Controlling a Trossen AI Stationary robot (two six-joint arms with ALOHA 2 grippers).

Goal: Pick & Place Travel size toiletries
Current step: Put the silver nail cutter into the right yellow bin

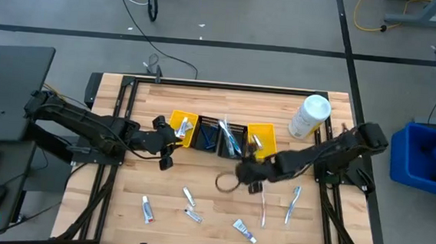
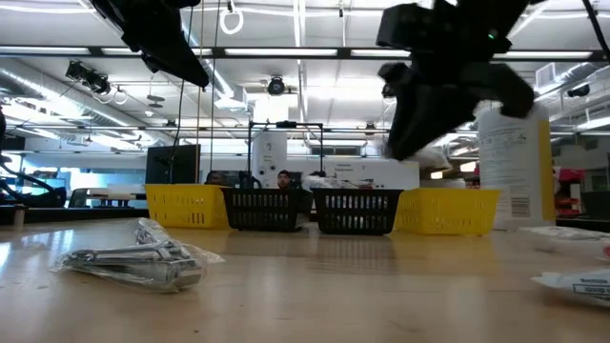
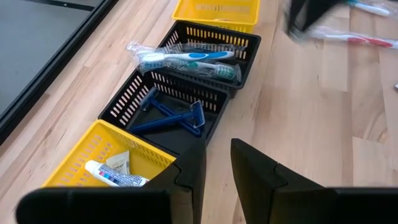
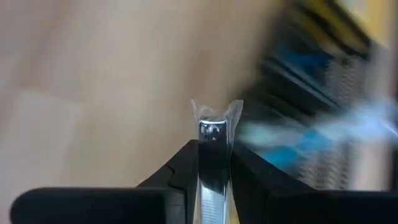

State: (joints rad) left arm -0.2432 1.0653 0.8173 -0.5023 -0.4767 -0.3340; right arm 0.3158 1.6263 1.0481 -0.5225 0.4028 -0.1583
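Right wrist view: shiny wrapped metal item (image 4: 214,134) between hand (image 4: 214,163) fingers

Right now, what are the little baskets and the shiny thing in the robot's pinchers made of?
The yellow basket and black basket look like hard plastic, judging by their even colour and slotted walls. The shiny item held in the right gripper looks like polished metal, mirror-bright, inside a clear crinkly plastic wrapper. What it is exactly is hard to tell.
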